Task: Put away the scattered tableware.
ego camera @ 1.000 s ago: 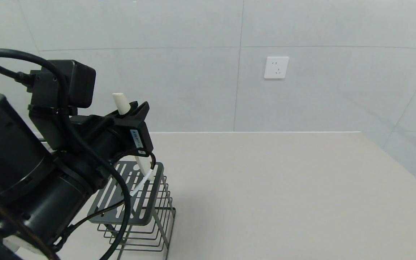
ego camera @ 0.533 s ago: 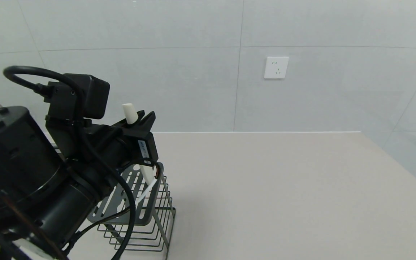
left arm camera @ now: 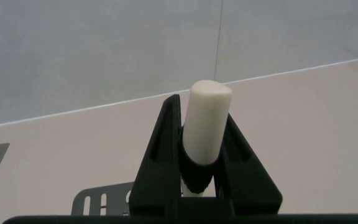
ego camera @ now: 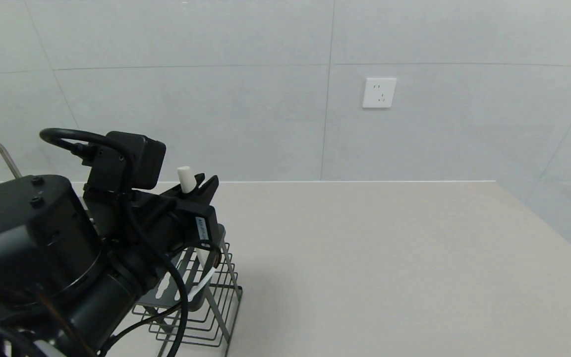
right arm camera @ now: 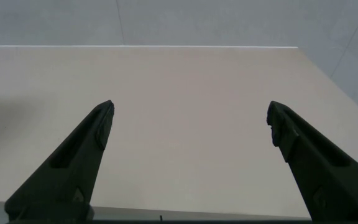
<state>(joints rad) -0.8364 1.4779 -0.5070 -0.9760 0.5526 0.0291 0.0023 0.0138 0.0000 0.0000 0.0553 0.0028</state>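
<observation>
**Q.** Where is the task's thing, and what holds it?

**A.** The white utensil (left arm camera: 207,115) stands nearly upright in the left gripper (ego camera: 201,184). The jaws are clenched on its round handle a little below the blunt top end. Its lower part (ego camera: 202,255) reaches down to the slotted top plate (ego camera: 166,292) of the wire cutlery rack (ego camera: 218,317). The arm hides the tip, so it cannot be told whether the tip has entered a slot. The rack stands on the beige countertop (ego camera: 389,258), on the robot's left.

**Q.** How will the utensil likely handle?

**A.** It is probably light and stiff, as the shaft shows no bend between the jaws. The handle looks smooth and matte, so it may slip or turn under a light pinch. Whether it is plastic or ceramic cannot be told, so it is safer treated as breakable and lowered, not dropped.

**Q.** Where is it best held?

**A.** On the thick cylindrical handle, as shown. This leaves the slender working end free to be guided into a slot.

**Q.** And the other arm?

**A.** The right gripper (right arm camera: 189,109) hangs over bare countertop, its jaws spread wide with nothing between them.
</observation>
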